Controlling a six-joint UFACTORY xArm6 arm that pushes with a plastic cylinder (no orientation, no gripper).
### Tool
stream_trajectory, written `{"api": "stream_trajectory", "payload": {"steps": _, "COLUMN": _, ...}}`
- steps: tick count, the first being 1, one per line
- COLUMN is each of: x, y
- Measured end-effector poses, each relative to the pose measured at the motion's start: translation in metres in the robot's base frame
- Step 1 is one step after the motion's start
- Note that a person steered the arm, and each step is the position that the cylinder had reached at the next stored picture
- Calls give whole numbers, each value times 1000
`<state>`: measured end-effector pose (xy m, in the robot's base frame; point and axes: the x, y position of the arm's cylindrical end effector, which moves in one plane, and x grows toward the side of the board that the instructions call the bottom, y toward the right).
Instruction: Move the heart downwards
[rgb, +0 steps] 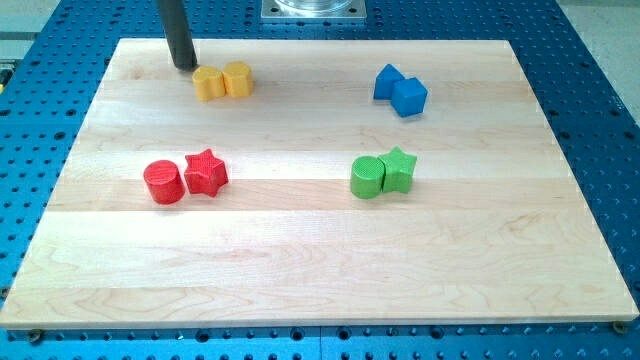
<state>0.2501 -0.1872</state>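
The yellow heart (208, 84) lies near the board's top left, touching a second yellow block (237, 78) on its right. My tip (185, 66) rests on the board just up and to the left of the heart, very close to it. I cannot tell whether the tip touches the heart.
A red cylinder (163, 182) and a red star (206, 172) sit together at the left middle. A green cylinder (367, 177) and a green star (398, 168) sit right of centre. Two blue blocks (400, 90) lie at the top right. The wooden board (320, 270) has blue perforated table around it.
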Motion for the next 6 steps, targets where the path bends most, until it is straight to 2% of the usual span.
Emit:
{"api": "stream_trajectory", "payload": {"steps": 1, "x": 31, "y": 12}}
{"api": "stream_trajectory", "payload": {"steps": 2, "x": 61, "y": 62}}
{"api": "stream_trajectory", "payload": {"steps": 4, "x": 108, "y": 109}}
{"api": "stream_trajectory", "payload": {"steps": 5, "x": 112, "y": 113}}
{"api": "stream_trajectory", "payload": {"steps": 6, "x": 74, "y": 144}}
